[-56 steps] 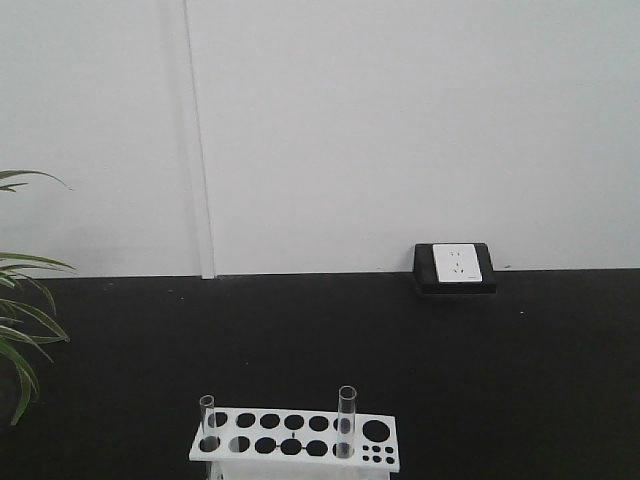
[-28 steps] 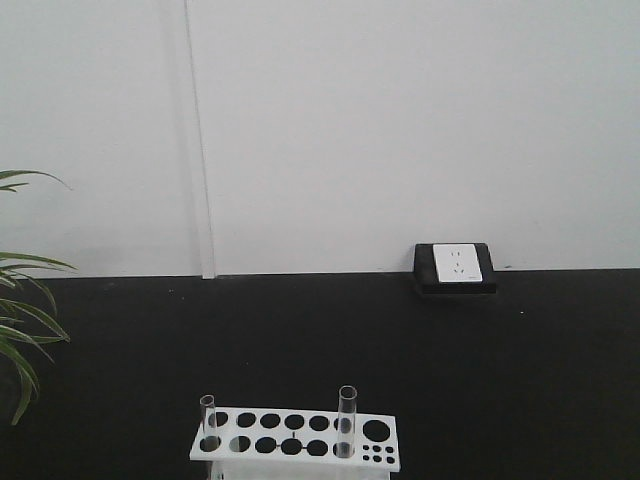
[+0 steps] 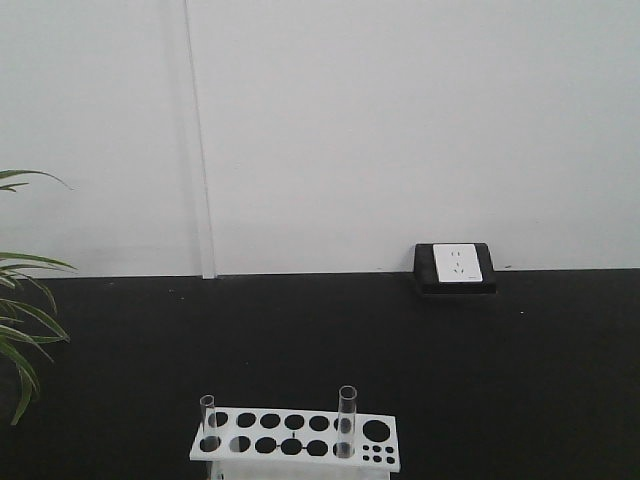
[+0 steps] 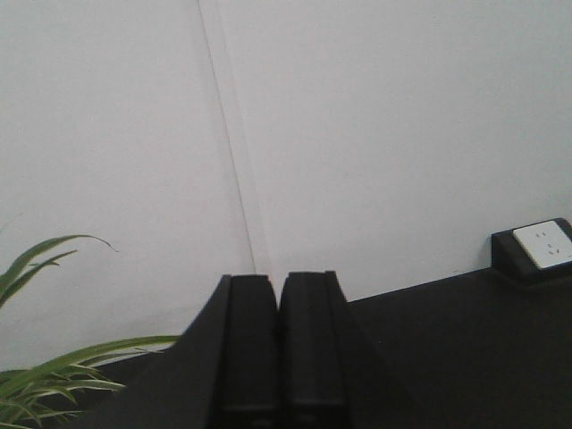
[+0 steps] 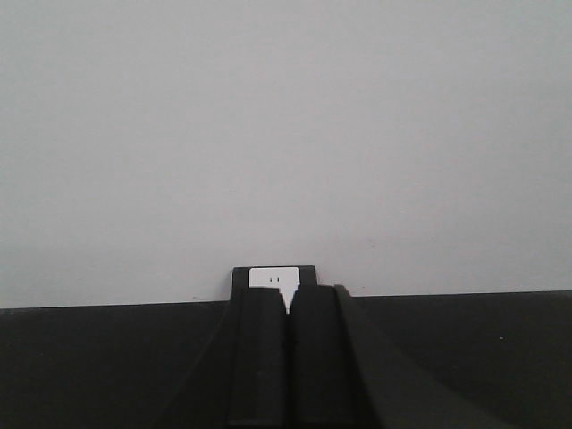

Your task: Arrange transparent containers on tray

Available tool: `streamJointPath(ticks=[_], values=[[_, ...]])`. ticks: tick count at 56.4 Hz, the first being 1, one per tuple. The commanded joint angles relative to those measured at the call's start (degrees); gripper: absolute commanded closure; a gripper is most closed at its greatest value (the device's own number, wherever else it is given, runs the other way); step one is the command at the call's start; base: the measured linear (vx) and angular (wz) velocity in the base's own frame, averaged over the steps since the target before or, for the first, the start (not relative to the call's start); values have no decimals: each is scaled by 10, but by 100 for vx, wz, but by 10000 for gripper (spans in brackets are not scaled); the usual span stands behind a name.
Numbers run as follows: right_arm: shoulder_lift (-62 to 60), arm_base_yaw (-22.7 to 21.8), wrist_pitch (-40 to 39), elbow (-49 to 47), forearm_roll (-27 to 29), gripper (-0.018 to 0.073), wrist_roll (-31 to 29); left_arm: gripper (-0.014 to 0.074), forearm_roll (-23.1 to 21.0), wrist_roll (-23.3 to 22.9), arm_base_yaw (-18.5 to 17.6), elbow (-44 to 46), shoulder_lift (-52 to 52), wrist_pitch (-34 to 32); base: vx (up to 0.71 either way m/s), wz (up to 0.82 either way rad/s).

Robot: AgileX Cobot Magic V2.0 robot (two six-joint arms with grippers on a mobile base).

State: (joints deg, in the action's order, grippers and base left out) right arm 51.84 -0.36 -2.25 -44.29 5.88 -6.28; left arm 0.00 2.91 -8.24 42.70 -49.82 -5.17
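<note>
Soft, even, diffuse light on the pale wall (image 3: 400, 120) (all three views slightly grainy).

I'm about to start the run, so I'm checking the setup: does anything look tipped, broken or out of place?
Nothing stands out. The left test tube and the right test tube stand upright in the white tray, with no breakage visible. The tray is in view.

No readable text, labels, brands or numbers appear in any of these views.
</note>
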Motion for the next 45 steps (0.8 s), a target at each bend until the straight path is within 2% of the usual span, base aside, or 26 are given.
streamJointPath(ticks=[1, 7, 18, 25, 28, 33, 39, 45], values=[[-4, -3, -49, -21, -1, 436, -1, 477, -5, -29, -3, 23, 4, -56, 0, 0], [-4, -3, -47, -21, -1, 323, 1, 385, -5, -29, -3, 23, 4, -55, 0, 0], [-4, -3, -48, -21, -1, 6, 1, 153, -5, -29, -3, 23, 4, -54, 0, 0], [-4, -3, -48, -21, -1, -142, 1, 43, -5, -29, -3, 23, 4, -51, 0, 0], [-4, -3, -50, -21, -1, -172, 1, 20, -5, -29, -3, 23, 4, -51, 0, 0], [-4, -3, -66, -21, 2, -169, 10, 3, -5, -29, -3, 23, 4, -65, 0, 0], [-4, -2, -77, -21, 10, -155, 42, 4, -5, -53, -3, 23, 4, -97, 0, 0], [-1, -2, -74, -21, 8, -125, 43, 4, 3, -40, -3, 17, 4, -100, 0, 0]])
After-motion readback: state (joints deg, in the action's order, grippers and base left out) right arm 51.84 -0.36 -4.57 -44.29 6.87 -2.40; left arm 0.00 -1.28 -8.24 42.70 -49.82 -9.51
